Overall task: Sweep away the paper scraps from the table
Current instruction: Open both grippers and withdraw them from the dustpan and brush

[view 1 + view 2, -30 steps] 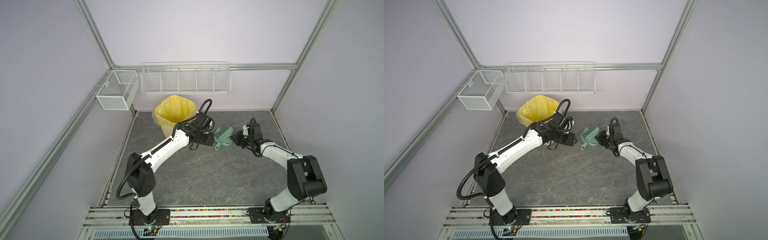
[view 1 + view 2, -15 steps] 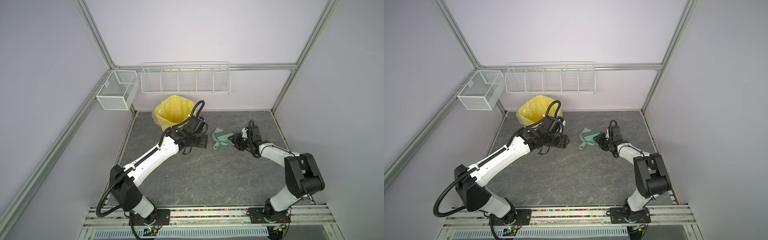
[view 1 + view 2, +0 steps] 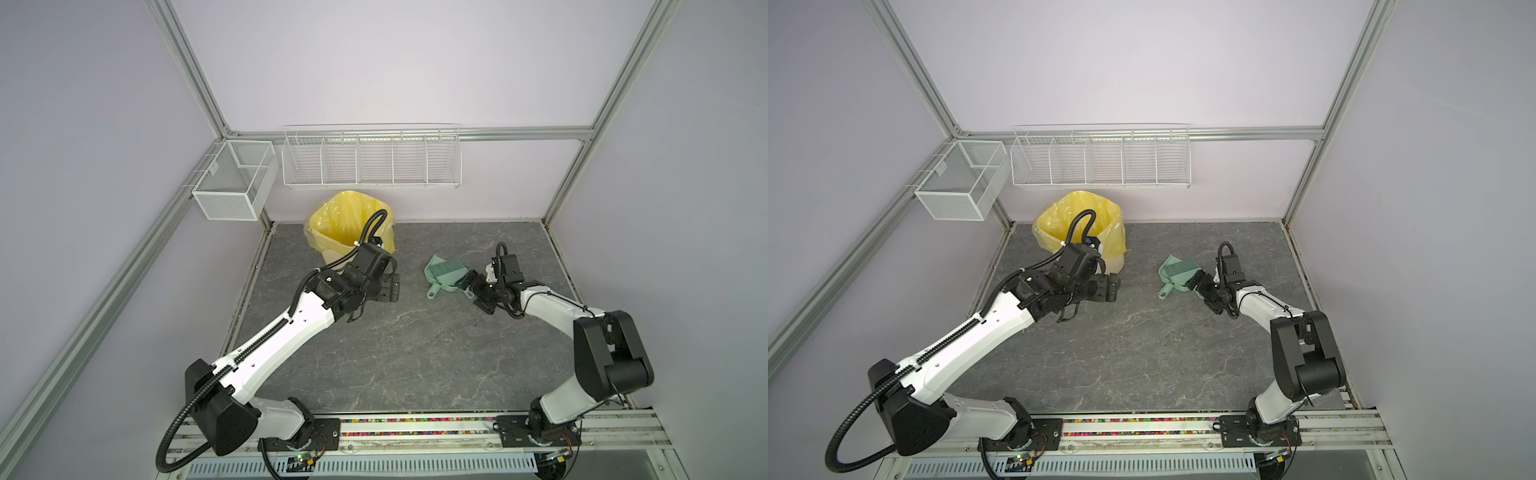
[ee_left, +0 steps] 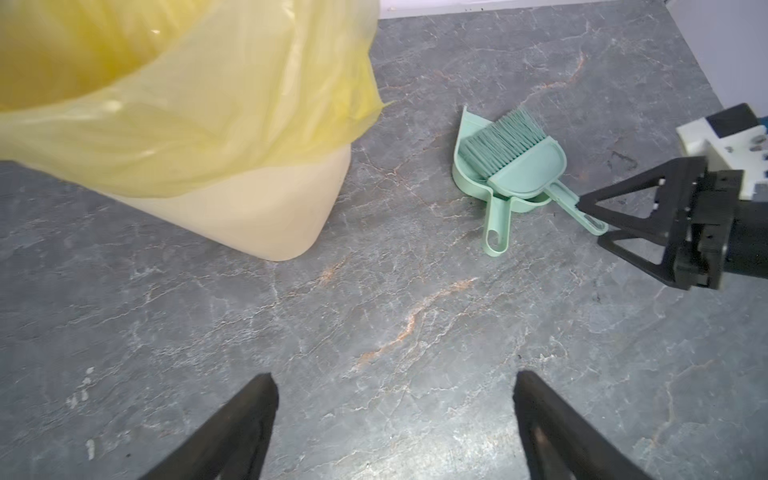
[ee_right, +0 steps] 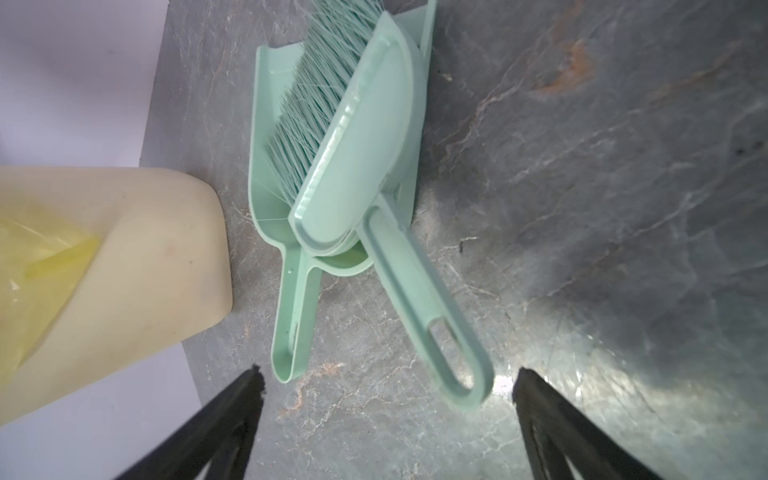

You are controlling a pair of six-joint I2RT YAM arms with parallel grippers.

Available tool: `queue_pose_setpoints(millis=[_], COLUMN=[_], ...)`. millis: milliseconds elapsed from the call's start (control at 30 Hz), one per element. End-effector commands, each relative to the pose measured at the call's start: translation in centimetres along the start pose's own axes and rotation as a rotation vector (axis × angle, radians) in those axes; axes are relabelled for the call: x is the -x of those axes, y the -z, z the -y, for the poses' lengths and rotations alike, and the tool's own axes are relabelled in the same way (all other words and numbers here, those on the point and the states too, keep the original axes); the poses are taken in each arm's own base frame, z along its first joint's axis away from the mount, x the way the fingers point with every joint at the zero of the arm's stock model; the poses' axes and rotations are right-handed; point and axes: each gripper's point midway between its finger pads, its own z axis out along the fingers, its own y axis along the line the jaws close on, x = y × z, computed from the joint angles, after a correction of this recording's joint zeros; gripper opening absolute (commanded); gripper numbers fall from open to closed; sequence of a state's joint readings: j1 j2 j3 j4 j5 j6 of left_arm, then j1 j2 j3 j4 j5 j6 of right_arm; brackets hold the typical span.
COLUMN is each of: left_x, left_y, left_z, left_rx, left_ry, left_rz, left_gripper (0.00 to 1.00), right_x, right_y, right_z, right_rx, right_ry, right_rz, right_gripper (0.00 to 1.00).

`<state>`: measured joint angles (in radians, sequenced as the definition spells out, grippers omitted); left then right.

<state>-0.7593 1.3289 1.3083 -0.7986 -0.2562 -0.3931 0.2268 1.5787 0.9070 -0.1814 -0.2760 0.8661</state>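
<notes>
Paper scraps show in no view. The inside of the bin [image 3: 332,226], cream plastic lined with a crinkled yellow bag near the far left corner of the table [image 3: 415,353], is partly hidden by an arm cable. In front of the bin and slightly to its right the left gripper [image 4: 395,386] hangs well above the table, jaws wide and empty. Near the far edge's middle lies a smooth mint-green dustpan [image 4: 465,166]. The brush [image 4: 523,170] rests in it with its bristles fanned. The brush's looped handle end reaches between the right gripper [image 5: 386,384]'s wide, unclamped jaws. The tabletop is grey and marble-veined.
</notes>
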Motion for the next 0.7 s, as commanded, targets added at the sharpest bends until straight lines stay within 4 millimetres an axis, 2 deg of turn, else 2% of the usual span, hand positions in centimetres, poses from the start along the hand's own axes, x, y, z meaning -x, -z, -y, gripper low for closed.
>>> queue_pose_setpoints(millis=[0,167,267,367,533,667], left_x=[0.7,0.1,0.6,0.8,-1.4,-2.6], left_y=[0.9,1.0,0.7,0.3,-1.1,-1.0], left_z=[-2.6,-5.8,-7.6,-10.1,-15.6,-19.5], left_rx=[0.079,0.193,0.276,0.405,0.554,0.635], left_ry=[0.06,0.081,0.07,0.057,0.16,0.242], left_rz=[0.067,0.112,0.176,0.252,0.286,0.36], left_gripper=[0.95,0.98,1.0,1.0,1.0,0.99], right_x=[0.7,2.1,3.2,4.0,5.0,5.7], right_y=[1.9,4.7,6.8,8.5,10.7,12.8], right_z=[-0.1,0.8,0.9,1.2,2.2,2.0], right_rx=[-0.015,-0.019,-0.012,-0.013,-0.082,-0.085], right_ry=[0.036,0.042,0.06,0.098,0.178,0.23], right_rz=[0.04,0.113,0.167,0.206,0.255,0.297], right_gripper=[0.96,0.89,0.89,0.88,0.88,0.88])
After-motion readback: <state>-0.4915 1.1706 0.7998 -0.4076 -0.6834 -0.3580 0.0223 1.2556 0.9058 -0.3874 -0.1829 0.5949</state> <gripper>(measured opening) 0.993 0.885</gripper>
